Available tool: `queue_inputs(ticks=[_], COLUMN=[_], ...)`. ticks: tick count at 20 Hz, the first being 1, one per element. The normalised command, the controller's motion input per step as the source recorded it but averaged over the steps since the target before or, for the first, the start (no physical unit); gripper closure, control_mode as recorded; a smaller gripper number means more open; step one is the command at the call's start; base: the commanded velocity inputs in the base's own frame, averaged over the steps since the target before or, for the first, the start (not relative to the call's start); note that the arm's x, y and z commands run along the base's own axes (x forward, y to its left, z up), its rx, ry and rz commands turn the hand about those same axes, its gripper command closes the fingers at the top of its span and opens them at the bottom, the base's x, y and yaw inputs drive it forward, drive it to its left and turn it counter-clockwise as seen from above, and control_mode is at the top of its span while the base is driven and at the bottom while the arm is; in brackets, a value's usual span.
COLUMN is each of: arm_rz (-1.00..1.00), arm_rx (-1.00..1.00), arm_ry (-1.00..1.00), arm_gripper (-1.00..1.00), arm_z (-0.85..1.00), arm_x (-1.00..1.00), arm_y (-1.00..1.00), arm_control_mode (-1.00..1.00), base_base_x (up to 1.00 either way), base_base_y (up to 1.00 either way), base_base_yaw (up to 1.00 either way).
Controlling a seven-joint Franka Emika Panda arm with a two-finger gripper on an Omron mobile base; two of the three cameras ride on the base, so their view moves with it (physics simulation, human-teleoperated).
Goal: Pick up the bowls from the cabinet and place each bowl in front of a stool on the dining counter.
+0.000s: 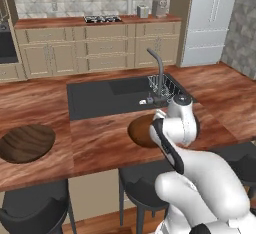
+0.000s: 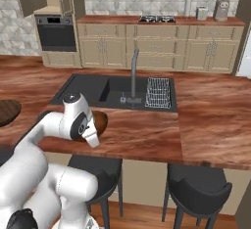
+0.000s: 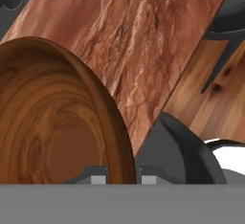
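- Other bowl (image 1: 26, 143) is already sitting far left of the jaws (image 3: 122, 177) on the surface (image 1: 105, 143), in front of a stool (image 1: 37, 209).
- Jaws are clamped together on the held bowl's (image 3: 57, 132) rim; one fingertip (image 3: 98, 179) is sitting inside the wall, the other outside.
- Held bowl is hanging low over the surface near its front edge, above a second stool (image 3: 179, 153).
- Risk: thin rim grip slipping, the bowl tipping on release, or landing too close to the edge and dropping onto the stool.
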Motion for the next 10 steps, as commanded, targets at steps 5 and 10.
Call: queue_inputs(ticks=[5, 10], arm_rz=[0.01, 0.0], arm_rx=[0.12, 0.08], arm_ry=[0.01, 0.0], arm_gripper=[1.0, 1.0], arm_z=[-0.15, -0.24], arm_x=[0.53, 0.45], arm_y=[0.0, 0.0], arm_control_mode=[-1.0, -1.0], base_base_x=[0.0, 0.0], base_base_y=[0.0, 0.0], base_base_yaw=[0.0, 0.0])
